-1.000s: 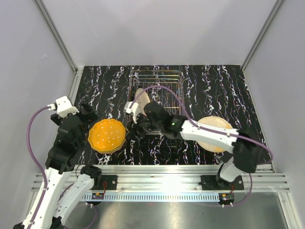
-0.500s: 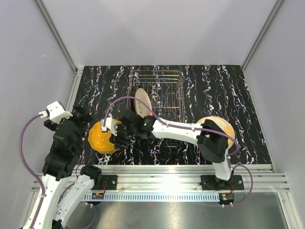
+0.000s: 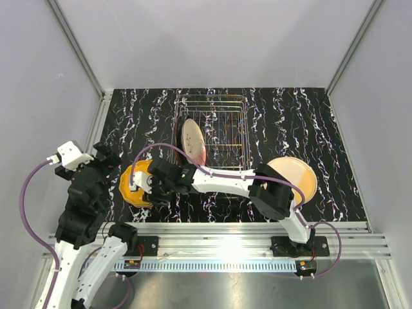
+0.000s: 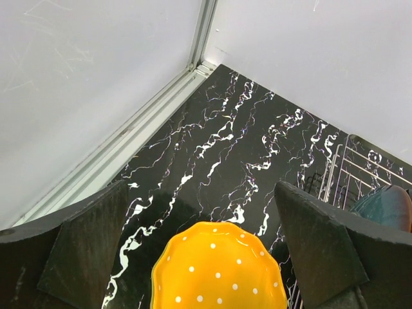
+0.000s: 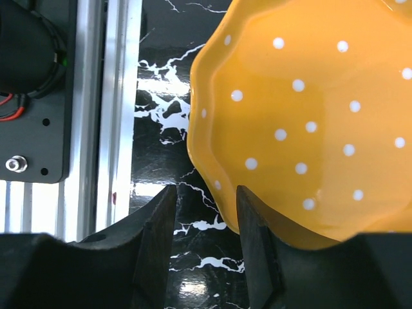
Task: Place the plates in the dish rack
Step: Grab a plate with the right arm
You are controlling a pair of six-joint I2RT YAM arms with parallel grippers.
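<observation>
An orange plate point(image 3: 134, 182) with white dots and a scalloped rim lies on the black marbled table at the left; a yellow-green edge shows under it. It also shows in the left wrist view point(image 4: 219, 270) and the right wrist view point(image 5: 302, 103). My right gripper point(image 3: 147, 188) is open at its near rim point(image 5: 206, 193), one finger outside the rim and one over the plate. My left gripper point(image 3: 106, 162) is open and empty, held above and left of the plate point(image 4: 199, 193). The silver wire dish rack point(image 3: 222, 122) holds a dark plate and a pinkish plate point(image 3: 192, 138) upright.
A cream plate point(image 3: 297, 175) with an orange rim lies at the right of the table, partly under the right arm. The rack's corner point(image 4: 360, 167) shows at the right of the left wrist view. An aluminium rail point(image 5: 96, 116) runs along the near table edge.
My right arm has swung left from the rack front to the orange plate and lowered its open jaws at the rim. My left arm has drawn back to the left.
</observation>
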